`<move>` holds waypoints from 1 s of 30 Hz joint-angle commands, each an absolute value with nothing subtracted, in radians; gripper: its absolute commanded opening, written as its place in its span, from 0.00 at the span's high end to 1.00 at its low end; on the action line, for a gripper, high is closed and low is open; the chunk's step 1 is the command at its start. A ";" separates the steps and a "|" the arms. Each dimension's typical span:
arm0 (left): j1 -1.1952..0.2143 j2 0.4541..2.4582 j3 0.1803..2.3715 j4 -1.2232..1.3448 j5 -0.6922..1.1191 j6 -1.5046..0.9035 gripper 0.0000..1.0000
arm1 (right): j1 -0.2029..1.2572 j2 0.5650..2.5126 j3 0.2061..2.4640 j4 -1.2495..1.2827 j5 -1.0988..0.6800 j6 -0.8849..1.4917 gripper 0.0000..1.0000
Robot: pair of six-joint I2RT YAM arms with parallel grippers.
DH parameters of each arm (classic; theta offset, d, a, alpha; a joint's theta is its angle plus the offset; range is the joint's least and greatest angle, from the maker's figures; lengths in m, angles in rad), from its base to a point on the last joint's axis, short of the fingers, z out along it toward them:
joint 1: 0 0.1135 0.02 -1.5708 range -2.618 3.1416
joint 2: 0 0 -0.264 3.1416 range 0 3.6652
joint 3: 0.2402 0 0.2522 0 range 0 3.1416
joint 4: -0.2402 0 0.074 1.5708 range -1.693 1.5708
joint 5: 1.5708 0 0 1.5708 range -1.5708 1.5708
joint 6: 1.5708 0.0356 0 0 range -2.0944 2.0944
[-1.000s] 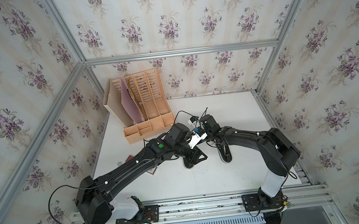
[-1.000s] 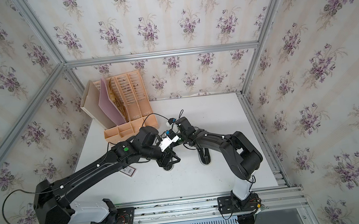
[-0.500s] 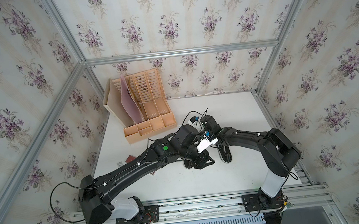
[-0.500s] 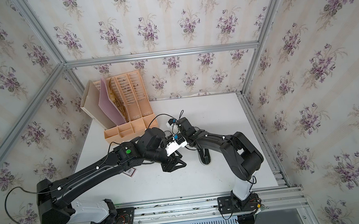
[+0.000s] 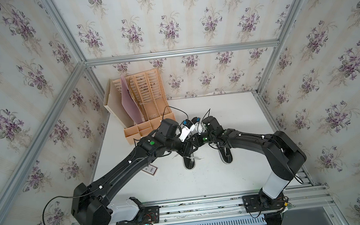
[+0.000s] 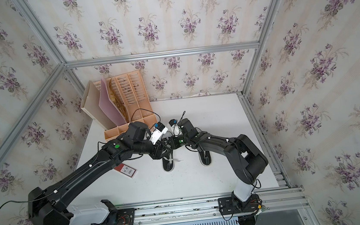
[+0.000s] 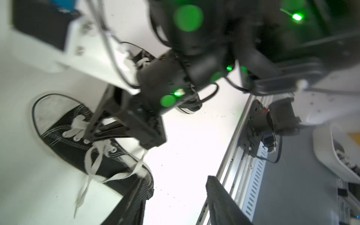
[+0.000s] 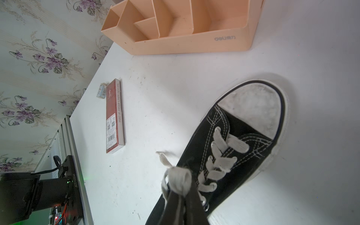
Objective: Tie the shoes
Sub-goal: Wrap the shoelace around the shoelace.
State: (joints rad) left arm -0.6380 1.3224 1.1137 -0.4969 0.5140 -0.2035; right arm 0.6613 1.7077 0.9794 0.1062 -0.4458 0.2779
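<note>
right end effector clamped on lace loop of shoe mid-bench, left end effector jaws apart above its laces

LAYOUT | white counter carries all | peach slotted plastic desk organiser: back-left corner | black canvas left sneaker and right sneaker: mid-counter, side by side, not touching, toes to the back | flat white lace: trails onto counter left of left sneaker | flat red cardboard box: left of left sneaker | small blue-white packet: just beside box, on the side away from the sneakers
</note>
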 commanded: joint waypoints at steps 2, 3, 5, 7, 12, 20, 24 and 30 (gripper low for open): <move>-0.534 1.405 1.139 -0.480 0.639 -0.309 0.46 | 0.670 1.699 0.977 0.128 -0.451 0.239 1.00; -0.518 1.451 1.156 -0.495 0.644 -0.323 0.46 | 0.672 1.700 0.977 0.126 -0.447 0.237 1.00; -0.499 1.505 1.185 -0.511 0.645 -0.348 0.47 | 0.675 1.700 0.979 0.120 -0.443 0.232 1.00; -0.488 1.544 1.210 -0.521 0.626 -0.366 0.46 | 0.677 1.697 0.977 0.120 -0.439 0.227 1.00; -0.467 1.633 1.258 -0.514 0.602 -0.427 0.46 | 0.680 1.699 0.979 0.119 -0.437 0.221 1.00; -0.466 1.730 1.295 -0.503 0.625 -0.467 0.51 | 0.684 1.704 0.987 0.126 -0.440 0.218 1.00; -0.466 1.746 1.298 -0.495 0.648 -0.470 0.59 | 0.684 1.709 0.992 0.124 -0.439 0.221 1.00; -0.466 1.765 1.292 -0.486 0.650 -0.489 0.61 | 0.686 1.715 1.003 0.130 -0.449 0.221 1.00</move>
State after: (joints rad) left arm -0.4633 1.7561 1.2930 -0.5137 0.6186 -0.4747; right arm 0.6796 1.7138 0.9897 0.0715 -0.4149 0.2317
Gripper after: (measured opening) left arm 0.386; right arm 0.076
